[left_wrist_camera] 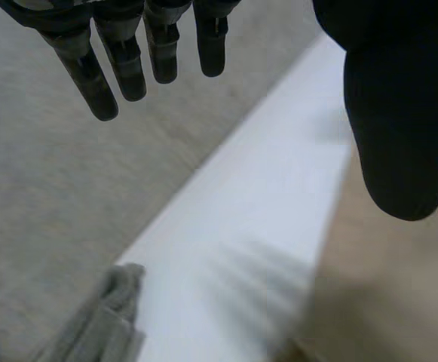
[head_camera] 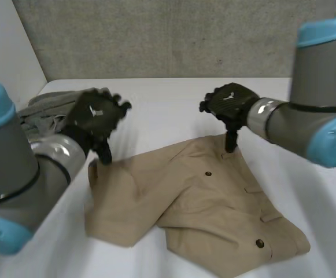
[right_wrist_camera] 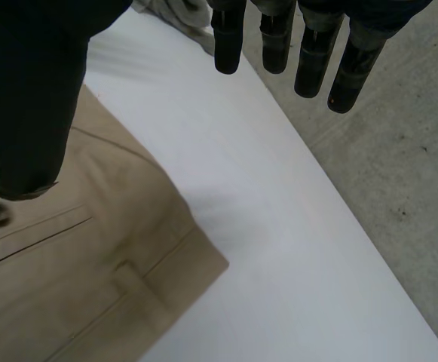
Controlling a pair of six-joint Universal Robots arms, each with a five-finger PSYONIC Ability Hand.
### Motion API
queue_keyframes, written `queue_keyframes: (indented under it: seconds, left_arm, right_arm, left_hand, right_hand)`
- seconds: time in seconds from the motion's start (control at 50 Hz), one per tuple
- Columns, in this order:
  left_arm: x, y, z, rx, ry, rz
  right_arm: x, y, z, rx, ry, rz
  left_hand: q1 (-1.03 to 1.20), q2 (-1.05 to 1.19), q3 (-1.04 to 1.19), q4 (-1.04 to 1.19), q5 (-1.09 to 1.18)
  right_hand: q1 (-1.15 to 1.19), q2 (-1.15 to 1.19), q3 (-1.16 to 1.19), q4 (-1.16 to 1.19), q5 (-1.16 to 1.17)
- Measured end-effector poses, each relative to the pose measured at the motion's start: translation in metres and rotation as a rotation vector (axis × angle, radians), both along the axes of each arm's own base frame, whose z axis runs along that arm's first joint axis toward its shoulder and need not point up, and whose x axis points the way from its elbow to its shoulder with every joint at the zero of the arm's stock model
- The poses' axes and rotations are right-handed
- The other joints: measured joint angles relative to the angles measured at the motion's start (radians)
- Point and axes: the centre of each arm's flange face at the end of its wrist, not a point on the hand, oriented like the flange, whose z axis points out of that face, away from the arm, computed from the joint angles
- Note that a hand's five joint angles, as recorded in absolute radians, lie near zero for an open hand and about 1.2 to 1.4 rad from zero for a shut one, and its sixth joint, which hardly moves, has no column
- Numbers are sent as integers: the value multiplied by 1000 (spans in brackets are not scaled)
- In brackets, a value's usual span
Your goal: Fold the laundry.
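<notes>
Head view — robot hands spread over trousers.

Right hand, fingers straight, thumb over the tan trousers near their corner on the white table.

Tan trousers lie half-folded, grey garment bunched nearby

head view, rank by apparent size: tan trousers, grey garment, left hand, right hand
1. tan trousers, clearly largest
2. grey garment, left hand and right hand: all look about alike, and the garment is partly hidden behind the left hand, so unranked
</notes>
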Motion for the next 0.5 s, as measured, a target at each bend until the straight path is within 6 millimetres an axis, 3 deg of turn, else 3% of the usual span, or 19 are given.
queue_keyframes:
  seconds: [0.1,0.2,0.22,0.24,0.32,0.5]
  left_arm:
    - [-1,-38,-5,19,87,57]
    - [-3,-69,-31,98,85,95]
    - [-3,-79,-44,140,67,108]
    - [-3,-79,-44,140,67,108]
    - [2,-97,-77,251,10,141]
    - [5,-106,-105,337,-36,161]
  right_arm:
    - [25,-19,-31,-24,-11,-3]
    - [34,-34,-58,-21,-4,-8]
    - [36,-39,-67,-17,0,-11]
    - [36,-39,-67,-17,0,-11]
    - [38,-48,-90,-1,15,-23]
    - [38,-50,-107,20,34,-27]
  left_hand:
    - [0,0,0,0,0]
    - [0,0,0,0,0]
    - [0,0,0,0,0]
    - [0,0,0,0,0]
    - [3,3,2,4,4]
    - [88,91,78,94,99]
  right_hand:
    - [0,0,0,0,2]
    - [0,0,9,0,4]
    - [0,0,12,0,4]
    - [0,0,12,0,4]
    - [20,45,58,23,31]
    - [144,173,186,165,147]
